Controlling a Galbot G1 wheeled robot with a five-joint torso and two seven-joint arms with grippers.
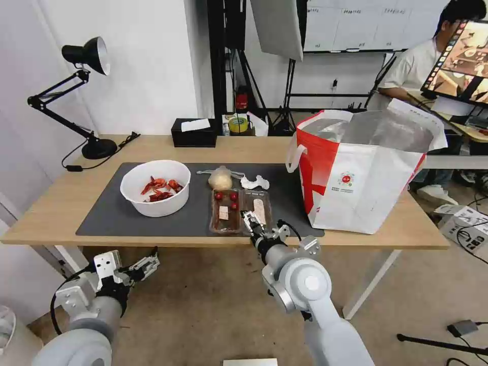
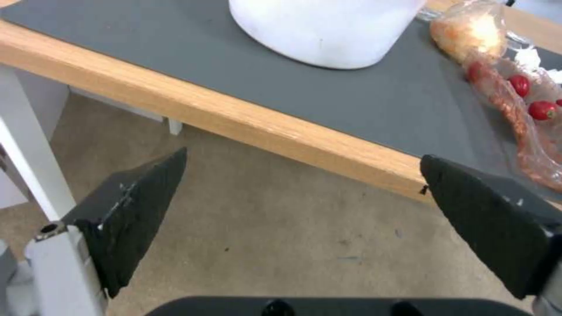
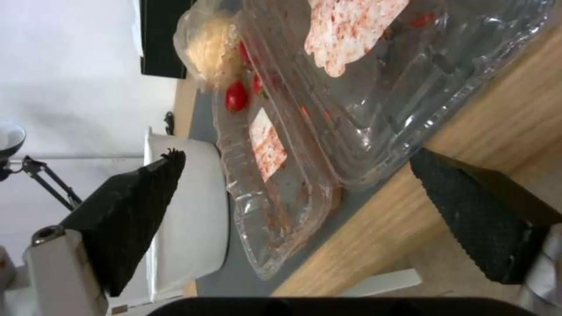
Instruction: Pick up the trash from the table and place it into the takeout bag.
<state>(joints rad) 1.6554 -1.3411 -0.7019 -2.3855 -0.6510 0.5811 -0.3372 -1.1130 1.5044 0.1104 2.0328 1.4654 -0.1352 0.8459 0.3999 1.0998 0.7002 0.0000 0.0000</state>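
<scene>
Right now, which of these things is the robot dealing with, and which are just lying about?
Job: bowl of crayfish shells, tomato tray, knotted bag, tissue, takeout bag, open right gripper.
Lying about: desk lamp, black tissue box, tape roll.

Head camera high, looking forward and down across the whole table. Left wrist camera in front of the table's front edge, facing forward and slightly down toward the white bowl. Right wrist camera close at the front edge, rolled sideways; both wrist views share the clear tray.
</scene>
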